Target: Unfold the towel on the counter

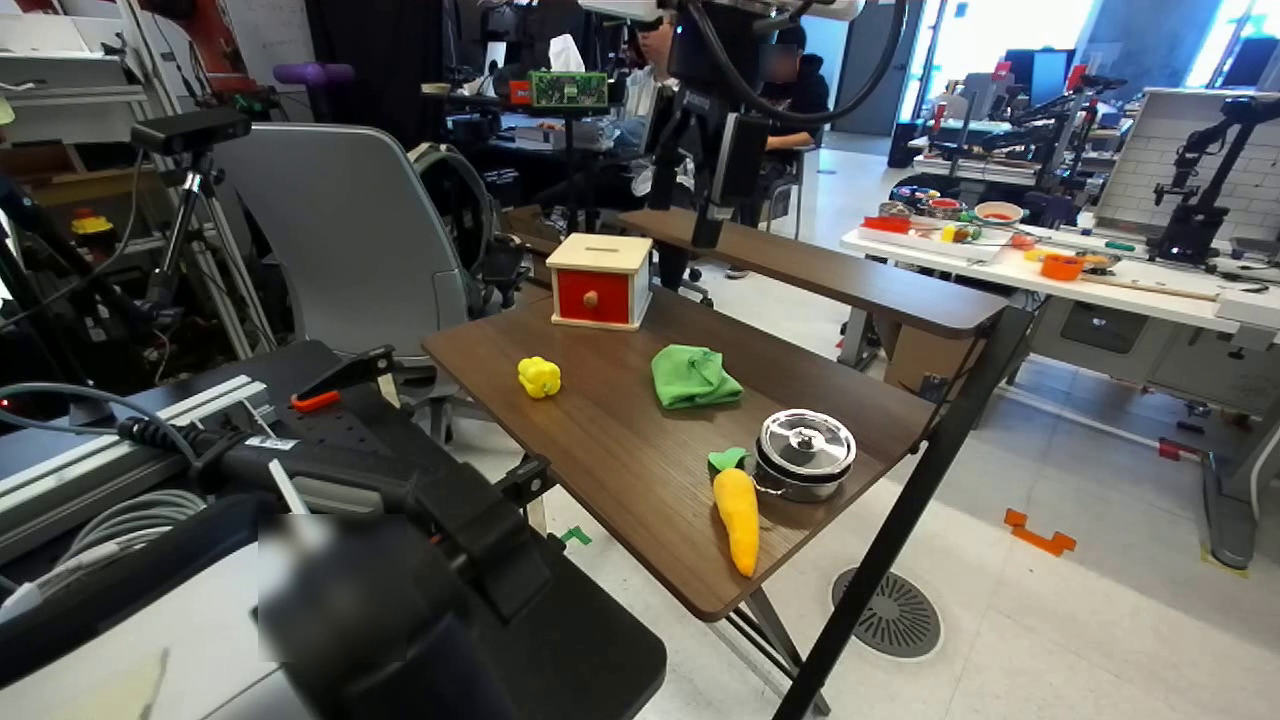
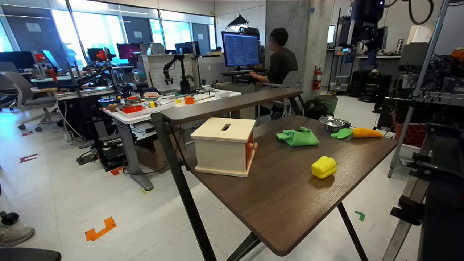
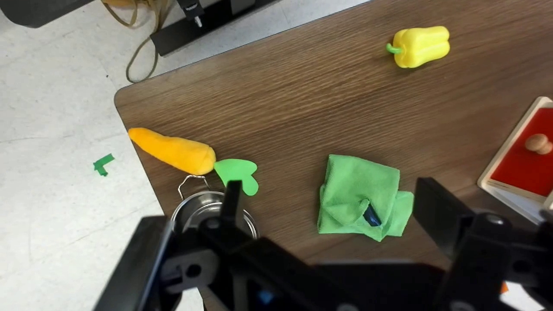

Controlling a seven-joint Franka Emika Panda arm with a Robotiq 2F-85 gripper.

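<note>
Green towel (image 3: 358, 183) folded on dark wood-grain table (image 2: 282, 206)

The towel is found near the middle of the table, loosely doubled over itself. A small dark blue patch (image 3: 371, 216) is exposed in one fold; what it is cannot be told. The gripper (image 3: 332, 192) is held above the table, its jaws spread wide; in the wrist view the towel is framed between the fingers (image 3: 438, 211).

Surface: brown, grain showing, corners rounded. A pale wooden box (image 2: 221, 154), slotted on top and fitted with a red front (image 1: 612, 290), is set toward one end. Toward the opposite end an orange carrot (image 1: 738, 515) with a green leaf (image 3: 235, 172) is laid just beside a lidded steel pot (image 1: 806, 455). A yellow pepper (image 2: 324, 167) is placed well apart from the towel. A narrow raised shelf (image 2: 232, 105) is carried along one long side.

Room: the pale floor (image 2: 145, 224) is marked with orange tape (image 2: 101, 229) and green tape (image 2: 360, 216); a round vent (image 1: 888, 612) is let into it. In both exterior views a white worktable (image 1: 1140, 300) is seen, bowls (image 1: 1000, 213) and a small robot arm (image 1: 1192, 230) set out on it. In an exterior view a person (image 2: 284, 61) is seated at a monitor (image 2: 241, 49), and a fire extinguisher (image 2: 317, 77) is seen by a concrete column (image 2: 286, 16); bright windows (image 2: 90, 34) are ranged beyond.
</note>
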